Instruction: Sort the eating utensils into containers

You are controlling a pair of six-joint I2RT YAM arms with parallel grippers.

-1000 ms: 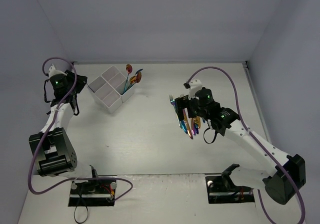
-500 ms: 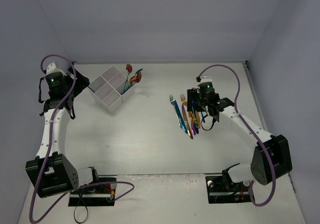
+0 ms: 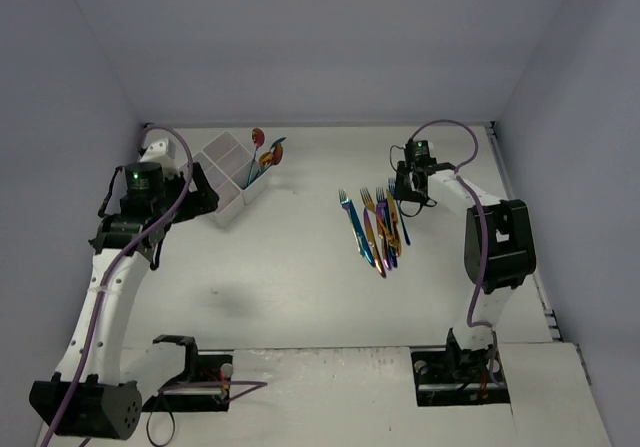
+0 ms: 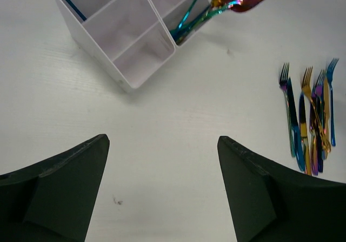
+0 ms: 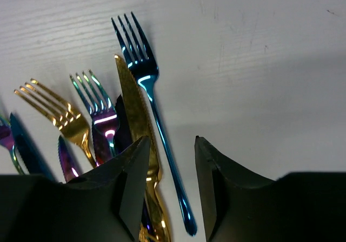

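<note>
White table (image 3: 300, 297) filled the overhead view. The box (image 3: 222, 172) stood near the far-left corner, turned cornerwise, with spoons (image 3: 262, 152) leaning out of its rightmost compartment. The pile (image 3: 378, 232) of loose forks and knives lay in the right half, nearer the far edge, tines pointing toward that edge. The left gripper (image 3: 198, 189) hung just beside the box on its near-left side. The right gripper (image 3: 406, 195) hung over the pile's far-right end.

In the left wrist view, that gripper's fingers (image 4: 59, 193) were spread wide with only bare table between them. The box sat ahead of them. The spoons' gold and purple bowls stuck out past its rim, and the pile lay well off to the right.

In the right wrist view, the fingers (image 5: 130, 182) were parted by a narrow gap and closed on nothing. A blue fork (image 5: 141, 63) lay flat on the table, its handle running under that gap. A gold knife (image 5: 132, 101) lay against its left side, with a purple fork (image 5: 100, 115) and then a gold fork (image 5: 59, 115) farther left.
</note>
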